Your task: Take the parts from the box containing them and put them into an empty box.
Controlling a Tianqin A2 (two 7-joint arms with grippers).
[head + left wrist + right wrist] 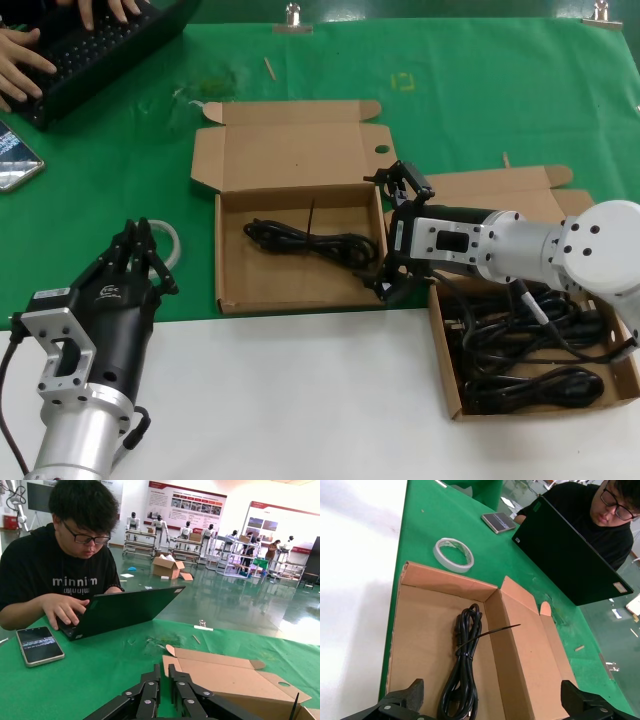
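Right gripper [392,232] spread wide over the right edge of the left box [228,290], holding nothing.

One tied cable [310,241] lies loose across that box's floor, bare cardboard all round it. More cables [525,365] fill the right box [447,372], just beside it. The left gripper [140,252] waits with fingers together at the left box's near-left, next to a tape ring [453,554].
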